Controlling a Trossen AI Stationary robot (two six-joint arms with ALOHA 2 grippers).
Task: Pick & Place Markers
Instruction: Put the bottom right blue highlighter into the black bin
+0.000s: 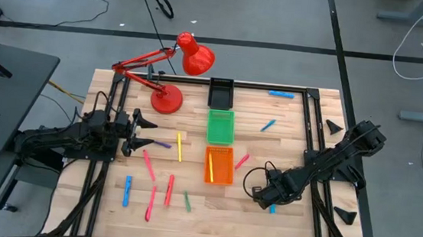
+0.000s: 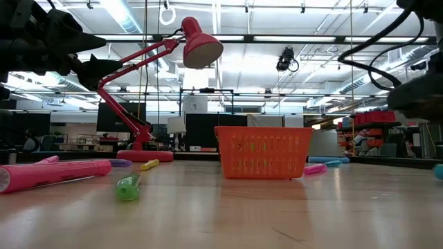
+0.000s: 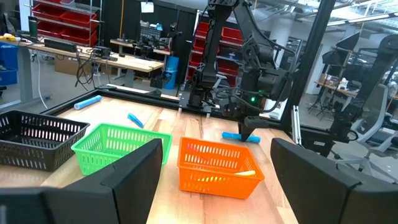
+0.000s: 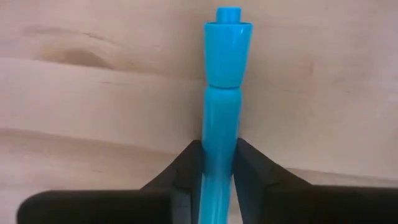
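Marker: 1 bright blue marker (image 4: pixel 222 93) runs lengthwise through the middle of the picture, its flared end and small round tip pointing away from the camera.
Right hand: the right hand (image 4: pixel 219 165) has its 2 dark fingers (image 4: pixel 186 168) pressed against the marker's barrel, 1 on each side, with no gap visible between finger and barrel.
Grip point: the fingers clamp the lower part of the barrel, well below the flared section.
Counter: the pale wooden counter (image 4: pixel 93 93) fills the background, with visible grain and a darker knot.
Height: the marker touches the counter and is not lifted off it.
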